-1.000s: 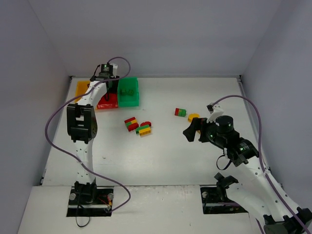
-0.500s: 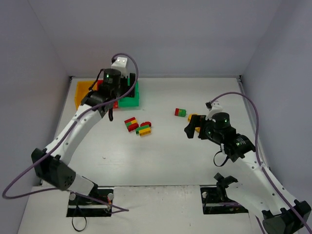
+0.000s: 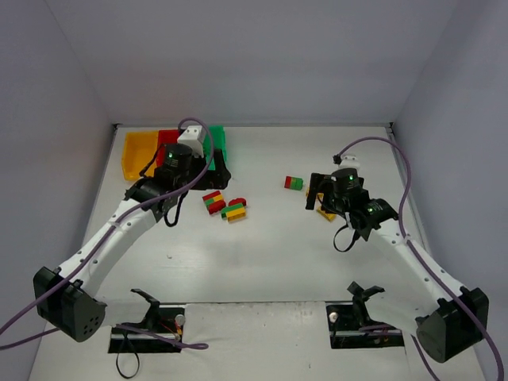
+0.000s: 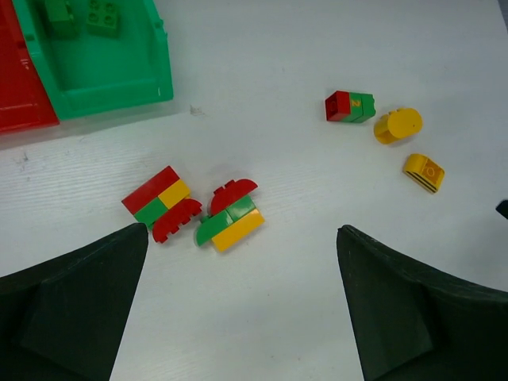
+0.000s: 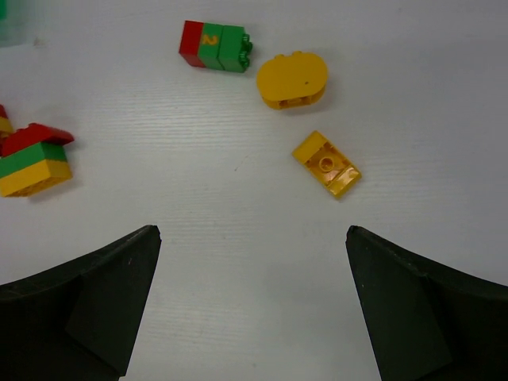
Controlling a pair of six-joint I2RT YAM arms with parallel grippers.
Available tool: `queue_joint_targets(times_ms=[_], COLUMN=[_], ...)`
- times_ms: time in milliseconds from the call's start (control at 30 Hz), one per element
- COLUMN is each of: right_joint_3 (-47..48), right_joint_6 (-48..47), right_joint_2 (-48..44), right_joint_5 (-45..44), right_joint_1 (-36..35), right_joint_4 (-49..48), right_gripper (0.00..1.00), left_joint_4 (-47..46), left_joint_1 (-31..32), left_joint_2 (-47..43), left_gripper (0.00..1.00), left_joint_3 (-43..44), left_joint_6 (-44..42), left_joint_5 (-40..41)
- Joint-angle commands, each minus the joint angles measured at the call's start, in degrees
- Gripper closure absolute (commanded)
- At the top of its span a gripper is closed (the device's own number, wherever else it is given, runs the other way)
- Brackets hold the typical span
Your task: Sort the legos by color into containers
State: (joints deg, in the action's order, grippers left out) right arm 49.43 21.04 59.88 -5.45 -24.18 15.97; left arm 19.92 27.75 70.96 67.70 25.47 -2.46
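Now both hang wide open, empty: left gripper (image 4: 242, 254) over mixed clumps (image 4: 232, 218) by the far-left-corner bins (image 3: 135, 155), right gripper (image 5: 252, 238) over yellow bricks (image 5: 325, 163). Probably each targets its nearest pick.

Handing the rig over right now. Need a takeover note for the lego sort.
Left gripper: open, empty, over a red-green-yellow clump and a second clump.
Right gripper: open, empty, near the round yellow brick and flat yellow brick; the red-green stack lies just beyond.
Done: two green bricks lie in the green bin.
Red bin and yellow bin: contents cannot be told.
Left: all five loose items on the table; the stacked ones probably need splitting first.
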Motion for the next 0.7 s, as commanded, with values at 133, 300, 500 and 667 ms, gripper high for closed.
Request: queue_joint_targets(times_ms=[133, 300, 500, 667], right_joint_3=[1.8, 1.3, 0.9, 0.6], right_joint_6=[5.8, 6.9, 2.9, -3.9], right_joint_2=[9.8, 17.5, 23.3, 25.6], right_joint_5=[-4.8, -6.0, -2.7, -1.8], right_joint_1=[8.1, 11.1, 11.1, 11.1], right_joint_4=[-2.3, -3.6, -8.5, -10.6], right_gripper=[0.01, 0.01, 0.07, 0.13], left_joint_4=[1.2, 2.3, 3.7, 4.4], left_joint_1=[-0.1, -0.1, -0.1, 0.0], left_joint_2=[0.6, 1.9, 3.2, 2.3], left_gripper=[0.03, 0.03, 0.03, 0.03], left_joint_3=[2.6, 2.0, 1.6, 0.4], left_joint_6=[1.2, 1.7, 2.0, 1.9], left_joint_5=[-2.6, -4.0, -6.2, -7.0])
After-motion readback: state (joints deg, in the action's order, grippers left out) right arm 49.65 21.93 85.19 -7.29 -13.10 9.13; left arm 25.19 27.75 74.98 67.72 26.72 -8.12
